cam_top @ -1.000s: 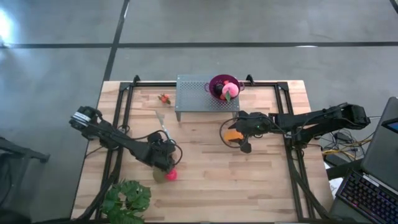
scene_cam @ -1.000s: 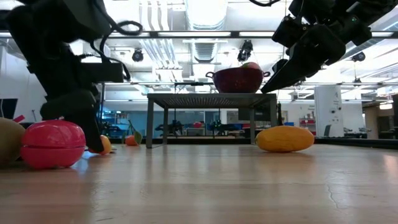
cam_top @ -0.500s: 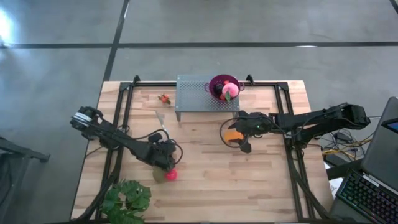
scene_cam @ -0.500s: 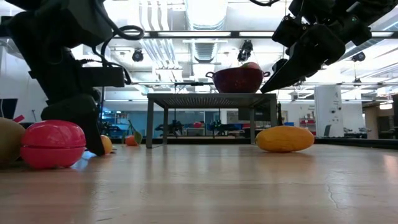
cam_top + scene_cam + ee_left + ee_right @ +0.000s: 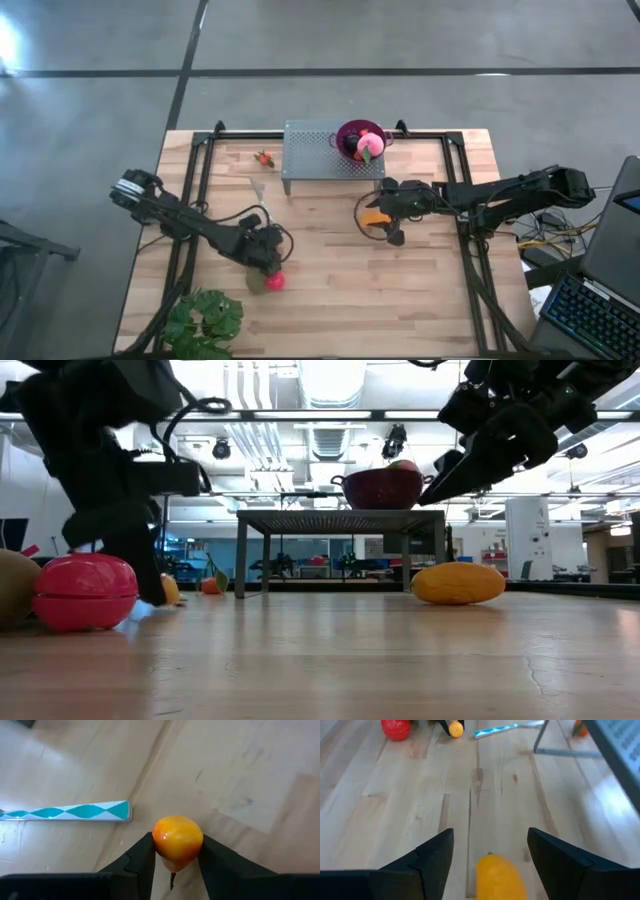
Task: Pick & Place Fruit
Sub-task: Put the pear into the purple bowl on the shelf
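The left gripper clamps a small orange fruit between its fingers, while the right gripper, fingers apart, hovers well above the elongated orange piece.

So the bowl sat on a small rack at the tabletop's back edge, a potted plant at the front-left corner, and a ball just right of it.

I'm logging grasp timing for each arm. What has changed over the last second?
The left gripper has closed its fingers onto the small orange fruit beside the red ball. The right gripper has narrowed slightly above the long orange piece without gripping it. The bowl and the rest stayed put.
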Controlling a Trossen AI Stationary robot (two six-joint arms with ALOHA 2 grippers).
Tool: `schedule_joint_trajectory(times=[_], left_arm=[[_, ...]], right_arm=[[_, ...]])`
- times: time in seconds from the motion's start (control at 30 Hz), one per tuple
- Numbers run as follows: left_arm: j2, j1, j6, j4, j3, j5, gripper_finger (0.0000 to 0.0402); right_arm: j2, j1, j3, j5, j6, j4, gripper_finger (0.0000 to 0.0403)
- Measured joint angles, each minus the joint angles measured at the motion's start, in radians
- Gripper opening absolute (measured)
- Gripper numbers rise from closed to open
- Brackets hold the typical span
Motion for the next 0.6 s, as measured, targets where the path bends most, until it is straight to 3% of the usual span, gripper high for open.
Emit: schedule_joint_trajectory(times=[0.2, 0.33, 0.47, 0.6], left_arm=[[-0.092, -0.001, -0.044, 0.008, 0.022, 0.009, 0.0137], [-0.175, 0.0, -0.051, 0.112, 0.026, -0.012, 0.0137], [-0.242, 0.001, 0.0, 0.246, 0.026, -0.038, 0.0137], [-0.27, 0.005, 0.067, 0.39, 0.026, -0.039, 0.0137]], right_arm=[[0.0, 0.047, 0.0, 0.002, -0.142, 0.063, 0.0227], [0.0, 0.11, 0.0, 0.035, -0.222, 0.146, 0.0221], [0.0, 0.184, 0.0, 0.166, -0.294, 0.185, 0.0226], [0.0, 0.274, 0.0, 0.366, -0.363, 0.22, 0.024]])
